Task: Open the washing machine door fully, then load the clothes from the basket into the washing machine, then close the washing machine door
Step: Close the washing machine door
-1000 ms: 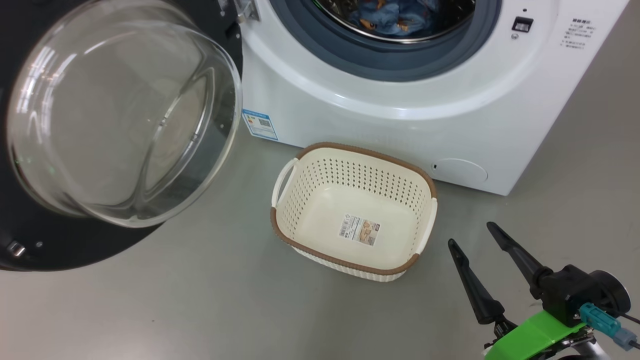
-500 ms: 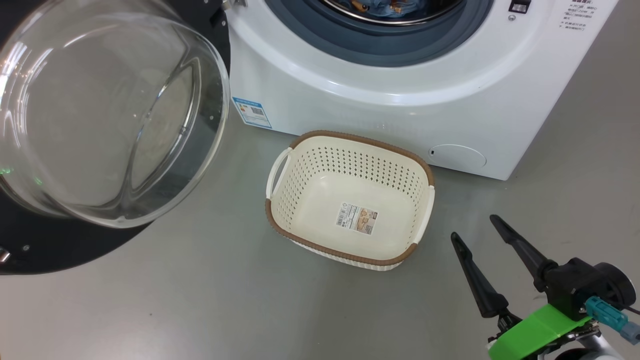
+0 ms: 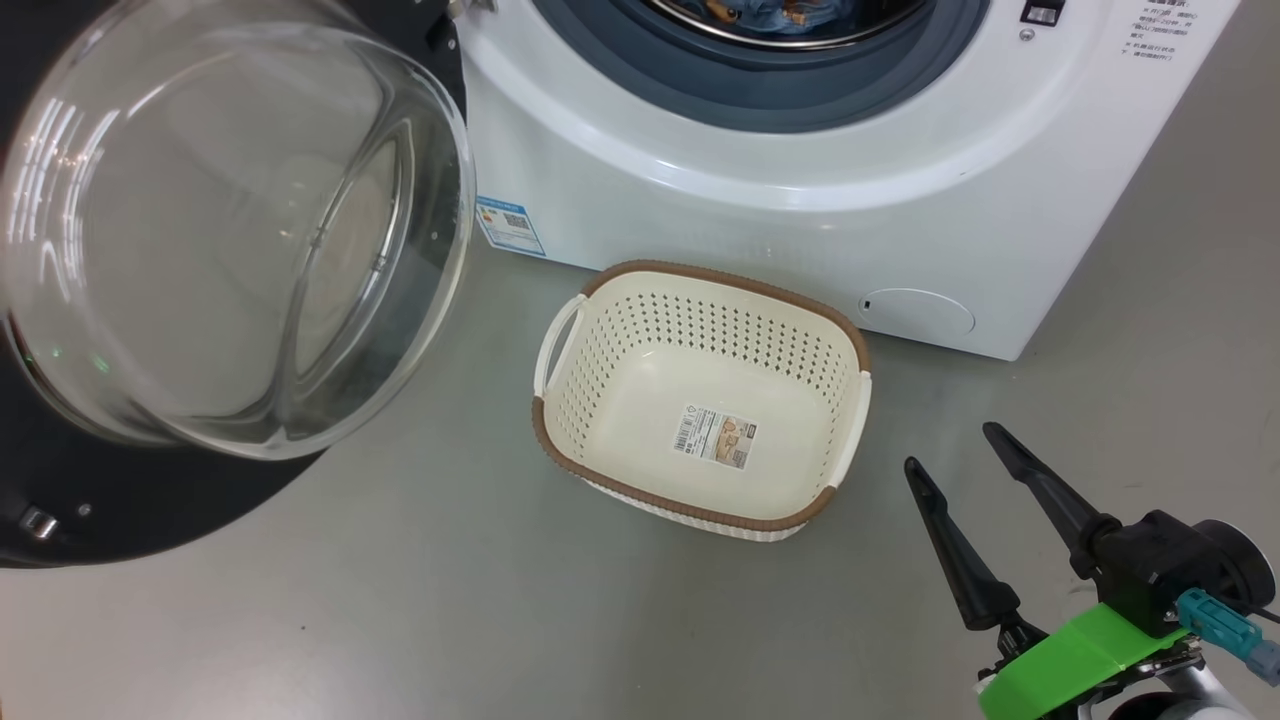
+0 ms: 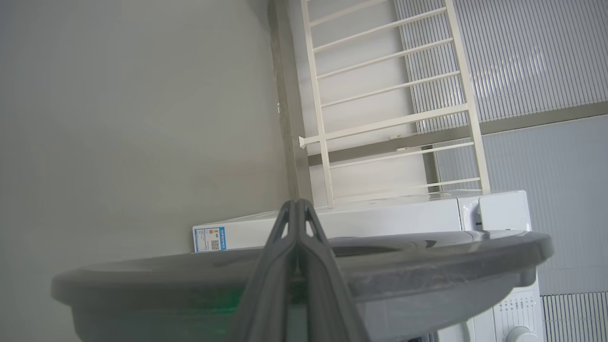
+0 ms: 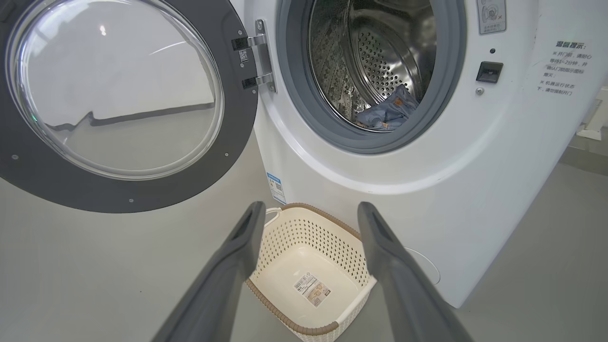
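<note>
At the left, the washing machine door (image 3: 230, 240) stands swung wide open on its hinge, its glass bowl bulging out of the black rim. In the left wrist view the left hand (image 4: 297, 205) has its two fingers pressed together with nothing between them, seen in front of the door's rim; whether they touch it I cannot tell. To the right, the washing machine (image 3: 800, 200) shows its open drum, and the clothes (image 5: 389, 114) lie low inside it. The basket (image 3: 720, 283) sits on the grey floor (image 3: 450, 600) just before the machine, a label showing on its bottom. Farther right, the right hand (image 3: 950, 447) hovers near the basket, fingers spread wide, gripping nothing.
</note>
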You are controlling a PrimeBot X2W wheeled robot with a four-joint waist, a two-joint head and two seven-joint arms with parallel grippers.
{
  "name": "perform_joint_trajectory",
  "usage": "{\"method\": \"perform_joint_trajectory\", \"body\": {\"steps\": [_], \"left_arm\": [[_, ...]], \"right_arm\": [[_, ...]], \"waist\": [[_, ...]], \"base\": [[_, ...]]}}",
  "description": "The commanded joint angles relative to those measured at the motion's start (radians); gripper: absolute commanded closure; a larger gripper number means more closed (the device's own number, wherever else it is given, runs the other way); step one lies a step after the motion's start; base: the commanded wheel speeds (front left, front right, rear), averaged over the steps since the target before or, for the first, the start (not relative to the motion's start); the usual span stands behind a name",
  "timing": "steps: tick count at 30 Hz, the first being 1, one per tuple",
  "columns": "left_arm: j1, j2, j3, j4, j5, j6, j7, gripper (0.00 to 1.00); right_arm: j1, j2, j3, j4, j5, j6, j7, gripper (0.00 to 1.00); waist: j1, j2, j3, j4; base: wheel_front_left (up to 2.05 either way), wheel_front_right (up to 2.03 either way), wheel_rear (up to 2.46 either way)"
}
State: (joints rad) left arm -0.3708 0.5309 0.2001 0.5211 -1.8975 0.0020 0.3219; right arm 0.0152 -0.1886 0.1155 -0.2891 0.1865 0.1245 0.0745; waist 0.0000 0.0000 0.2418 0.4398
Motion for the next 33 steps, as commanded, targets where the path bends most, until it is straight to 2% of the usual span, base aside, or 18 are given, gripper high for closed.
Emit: {"method": "perform_joint_trajectory", "body": {"steps": [1,19,25,33], "left_arm": [[0.004,0.044,0.027,-0.044,-0.016,-0.021,0.034,1.0],[0.144,-0.013,0.013,-0.206,-0.05,-0.077,0.145,1.0],[0.215,-0.031,-0.002,-0.292,-0.05,-0.092,0.188,1.0],[0.285,-0.089,-0.045,-0.398,-0.06,-0.107,0.237,1.0]], "right_arm": [[-0.025,0.002,0.02,-0.028,0.003,0.006,-0.005,0.0],[-0.016,0.034,-0.004,-0.015,0.0,0.006,-0.031,0.0],[0.005,0.061,-0.012,0.0,-0.006,0.006,-0.047,0.0],[0.024,0.084,-0.023,0.016,-0.012,0.006,-0.065,0.0]], "waist": [[0.0,0.0,-0.002,0.001],[0.0,0.0,-0.025,0.003],[0.0,0.0,-0.061,-0.018],[0.0,0.0,-0.095,-0.05]], "base": [[0.0,0.0,0.0],[0.0,0.0,0.0],[0.0,0.0,0.0],[0.0,0.0,0.0]]}}
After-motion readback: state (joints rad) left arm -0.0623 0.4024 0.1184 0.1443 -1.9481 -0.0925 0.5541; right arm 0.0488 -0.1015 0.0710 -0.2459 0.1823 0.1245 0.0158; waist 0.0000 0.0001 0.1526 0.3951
